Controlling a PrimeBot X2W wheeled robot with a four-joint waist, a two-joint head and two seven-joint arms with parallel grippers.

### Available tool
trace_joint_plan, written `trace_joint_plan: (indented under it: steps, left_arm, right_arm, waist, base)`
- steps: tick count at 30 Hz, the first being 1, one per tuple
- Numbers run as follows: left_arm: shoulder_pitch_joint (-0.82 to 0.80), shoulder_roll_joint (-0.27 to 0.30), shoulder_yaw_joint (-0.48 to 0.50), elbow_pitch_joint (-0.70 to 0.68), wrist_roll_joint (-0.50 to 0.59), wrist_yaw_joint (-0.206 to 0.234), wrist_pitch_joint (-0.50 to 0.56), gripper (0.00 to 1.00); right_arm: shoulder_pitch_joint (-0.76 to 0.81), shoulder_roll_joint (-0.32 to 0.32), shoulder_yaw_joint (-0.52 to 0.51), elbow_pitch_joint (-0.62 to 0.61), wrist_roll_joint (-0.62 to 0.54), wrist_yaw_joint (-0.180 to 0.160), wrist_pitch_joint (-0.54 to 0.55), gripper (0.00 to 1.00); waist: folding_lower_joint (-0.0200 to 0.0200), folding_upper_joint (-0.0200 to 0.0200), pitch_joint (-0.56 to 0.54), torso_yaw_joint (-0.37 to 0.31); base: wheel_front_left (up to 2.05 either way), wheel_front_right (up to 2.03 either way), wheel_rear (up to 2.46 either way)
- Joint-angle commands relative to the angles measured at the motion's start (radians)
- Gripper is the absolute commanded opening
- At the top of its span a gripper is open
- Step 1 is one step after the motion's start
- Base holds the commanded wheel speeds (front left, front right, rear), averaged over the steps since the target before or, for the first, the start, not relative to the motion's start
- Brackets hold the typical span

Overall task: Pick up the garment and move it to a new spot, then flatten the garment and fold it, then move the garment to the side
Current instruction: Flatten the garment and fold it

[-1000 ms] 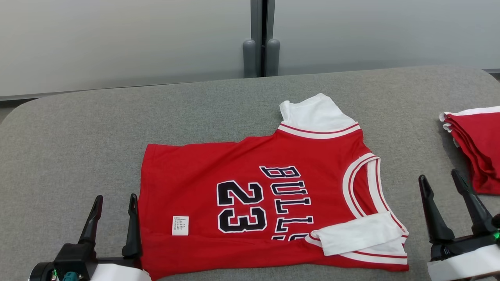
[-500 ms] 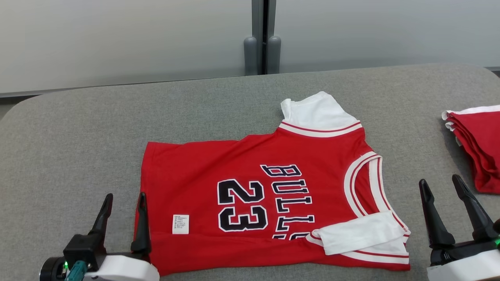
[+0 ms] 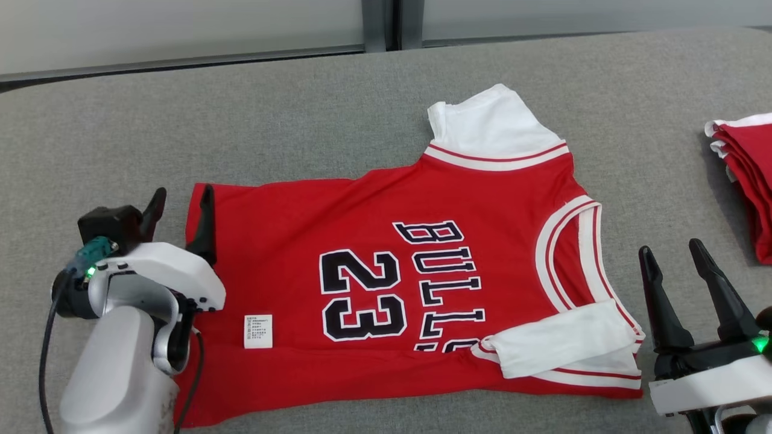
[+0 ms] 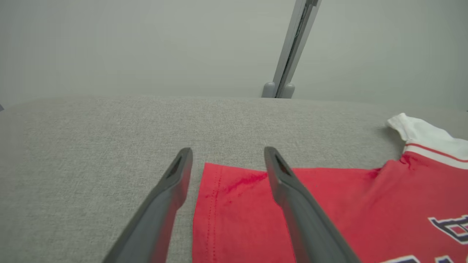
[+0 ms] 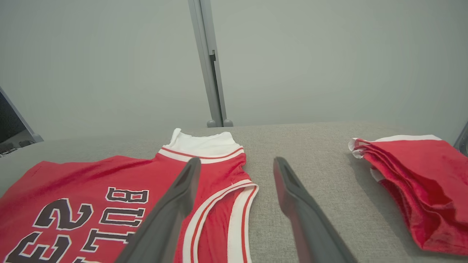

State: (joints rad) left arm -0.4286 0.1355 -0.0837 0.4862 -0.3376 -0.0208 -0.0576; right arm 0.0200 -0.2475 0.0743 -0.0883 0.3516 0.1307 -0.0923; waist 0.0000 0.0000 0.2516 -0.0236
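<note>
Red jersey cloth makes up the garment (image 3: 404, 271), which lies spread across the middle of the grey worktop (image 3: 301, 120), hem to the robot's left and neckline to its right.

1. Near edge: this long side looks turned over onto the body. A white care label (image 3: 258, 331) shows there and the near sleeve (image 3: 561, 349) lies tucked inward. Judged to be a first lengthwise fold already made.
2. Left gripper (image 3: 184, 191): jaws half open, closing and empty. In the left wrist view one finger is over bare worktop and the other over red cloth, with the far hem corner between them (image 4: 227, 150). Judged to be lined up to pinch that corner.
3. Right gripper (image 3: 670, 246): jaws wide and holding nothing. It stands off the neckline end, over bare worktop between the garment and a stack of folded red garments (image 3: 748, 181). Probably waiting to take the collar side.
4. Far sleeve (image 3: 488, 123): flat and pointing away, not yet folded in.
5. Stack: well apart from the garment. It likely marks the set-aside spot.
</note>
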Motion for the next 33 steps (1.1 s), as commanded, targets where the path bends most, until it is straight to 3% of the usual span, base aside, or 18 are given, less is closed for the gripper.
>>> trace_joint_plan:
  steps: [1, 7, 8, 9, 10, 23, 33]
  left_arm:
    - [-0.038, 0.012, 0.008, 0.045, -0.010, -0.009, 0.008, 1.00]
    - [-0.163, 0.033, 0.007, 0.265, -0.037, -0.048, 0.043, 0.99]
    - [-0.179, 0.034, 0.007, 0.292, -0.041, -0.052, 0.042, 0.76]
    - [-0.192, 0.035, 0.006, 0.317, -0.044, -0.056, 0.041, 0.42]
    - [-0.205, 0.035, 0.005, 0.343, -0.048, -0.060, 0.044, 0.00]
    - [-0.303, 0.010, -0.026, 0.482, -0.055, -0.088, -0.063, 0.00]
    - [-0.395, -0.041, -0.068, 0.468, -0.048, -0.091, -0.124, 0.00]
  right_arm:
    - [-0.017, -0.007, 0.004, 0.009, 0.007, 0.000, -0.011, 1.00]
    - [-0.059, -0.011, 0.027, 0.067, 0.025, 0.000, -0.037, 1.00]
    - [-0.064, -0.013, 0.031, 0.075, 0.028, 0.000, -0.042, 1.00]
    - [-0.070, -0.015, 0.034, 0.084, 0.029, 0.000, -0.044, 1.00]
    - [-0.075, -0.016, 0.038, 0.094, 0.033, 0.000, -0.045, 1.00]
    - [-0.241, -0.084, 0.013, 0.235, 0.118, 0.000, -0.060, 1.00]
    - [-0.560, -0.195, 0.076, 0.367, 0.206, 0.000, -0.010, 1.00]
  waist:
    - [0.0000, 0.0000, 0.034, -0.020]
    - [0.0000, 0.0000, 0.064, -0.036]
    - [0.0000, 0.0000, 0.067, -0.037]
    - [0.0000, 0.0000, 0.070, -0.039]
    - [0.0000, 0.0000, 0.072, -0.040]
    - [0.0000, 0.0000, 0.088, -0.006]
    - [0.0000, 0.0000, 0.196, 0.081]
  base:
    - [0.00, 0.00, 0.00]
    - [0.00, 0.00, 0.00]
    - [0.00, 0.00, 0.00]
    - [0.00, 0.00, 0.00]
    - [0.00, 0.00, 0.00]
    - [0.00, 0.00, 0.00]
    - [0.00, 0.00, 0.00]
